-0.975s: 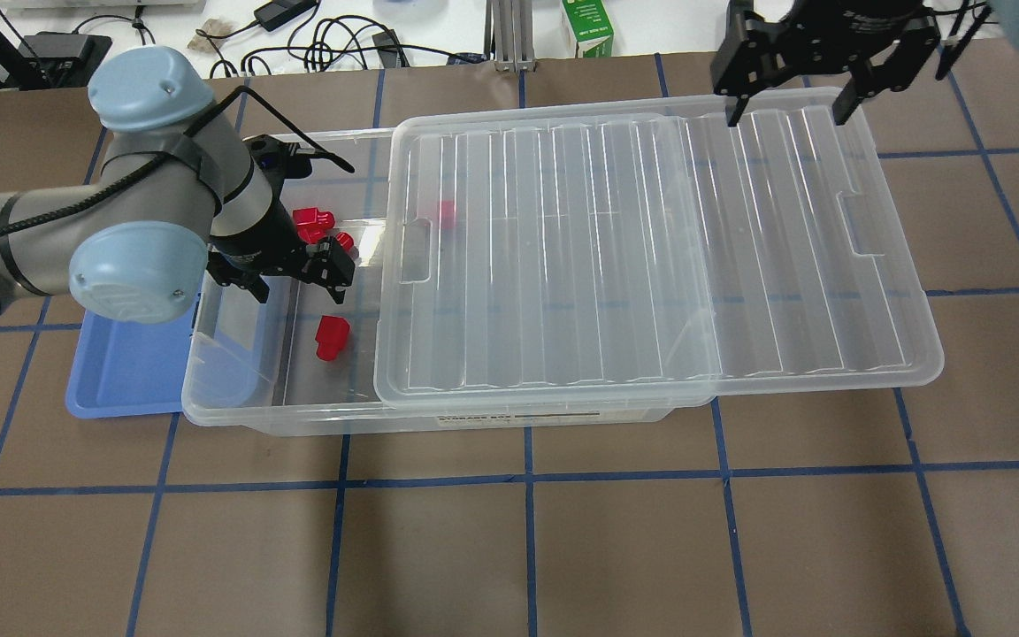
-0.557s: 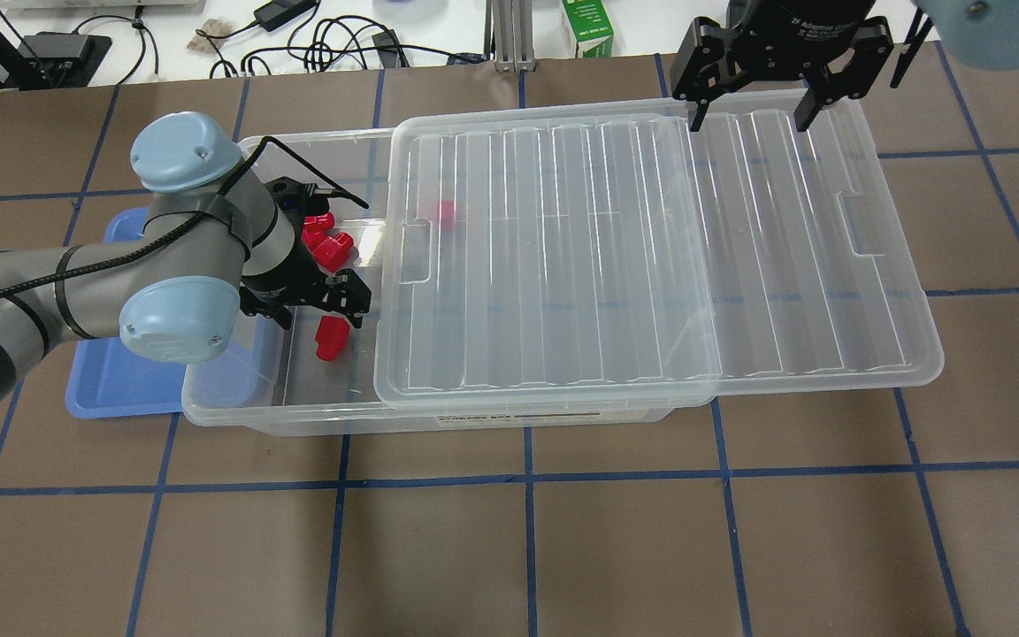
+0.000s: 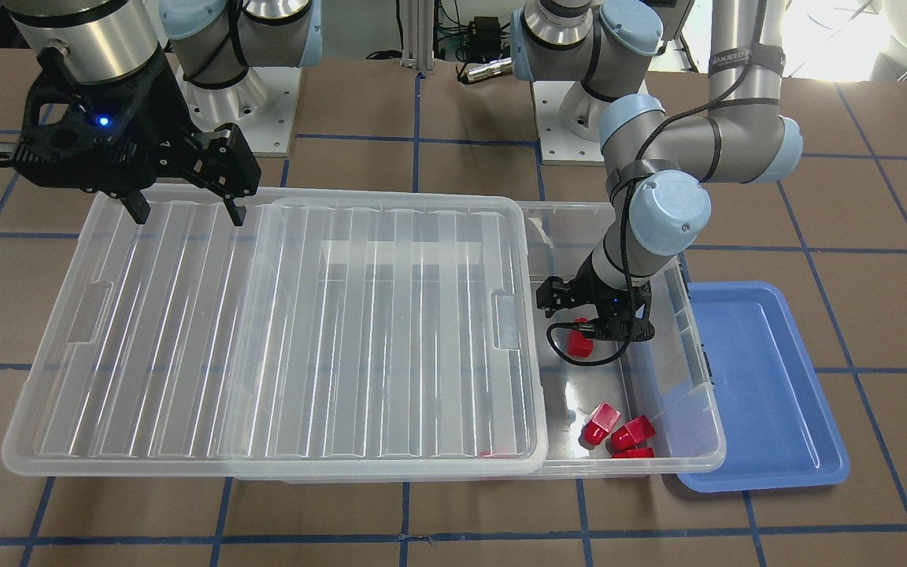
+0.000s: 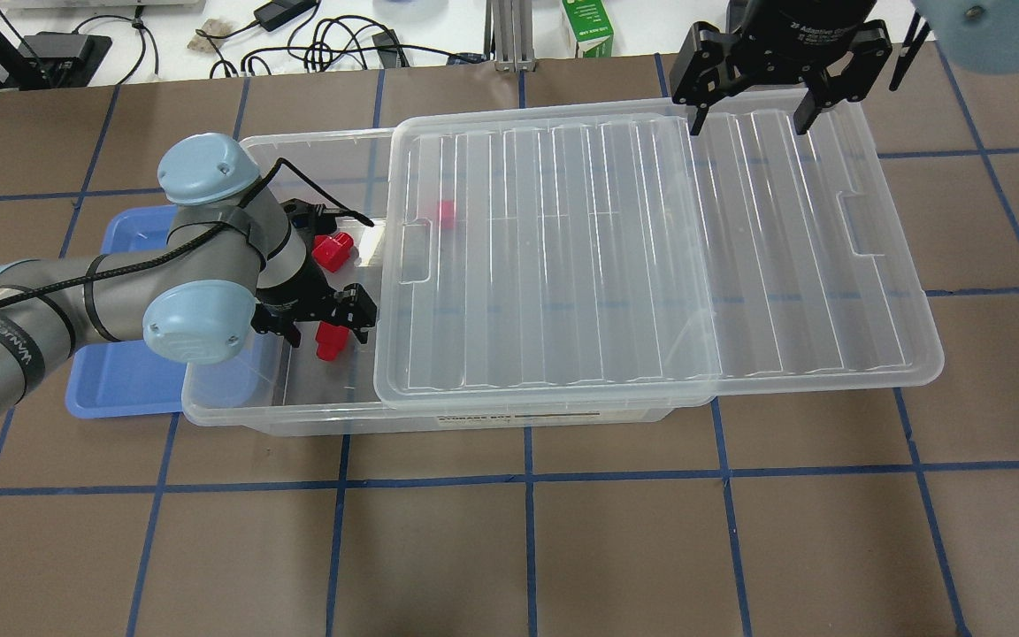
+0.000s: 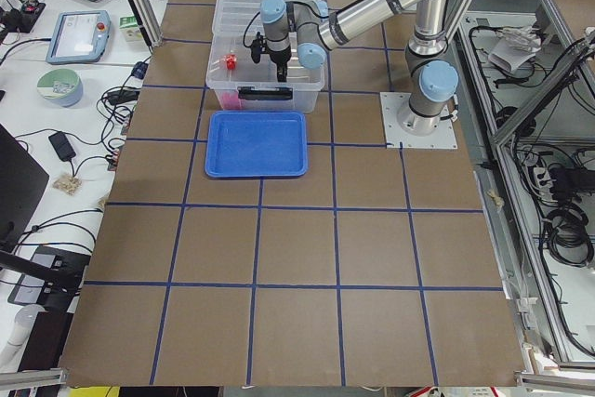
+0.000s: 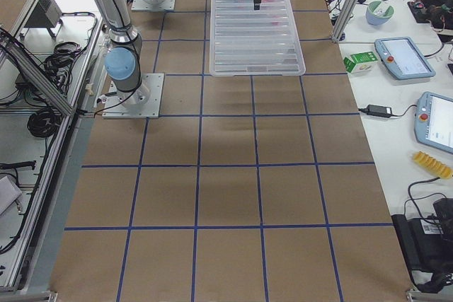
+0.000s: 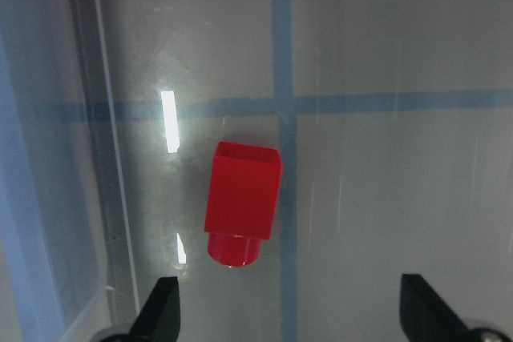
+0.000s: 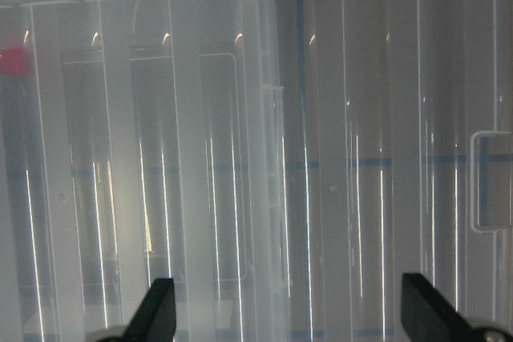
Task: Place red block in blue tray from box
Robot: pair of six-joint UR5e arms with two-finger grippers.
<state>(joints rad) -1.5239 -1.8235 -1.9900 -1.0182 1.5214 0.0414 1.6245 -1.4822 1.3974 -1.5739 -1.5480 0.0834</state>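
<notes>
A red block (image 7: 243, 202) lies alone on the floor of the clear box (image 4: 297, 411), in its uncovered left end. My left gripper (image 4: 325, 334) is open and hangs right over this block (image 4: 329, 341), one finger on each side, not touching it. In the front-facing view the gripper (image 3: 591, 327) sits just above the block (image 3: 579, 345). The blue tray (image 4: 120, 380) lies against the box's left end and holds nothing visible. My right gripper (image 4: 748, 119) is open and empty above the far right edge of the slid-aside lid (image 4: 651, 248).
Several more red blocks (image 4: 333, 250) lie at the far side of the box's open end, and one (image 4: 446, 212) shows through the lid. The lid overhangs the box's right end. Cables and a green carton (image 4: 587, 26) lie beyond the table's far edge.
My left gripper has come down, almost straight, toward the lone red block. My right gripper has shifted a little left.
</notes>
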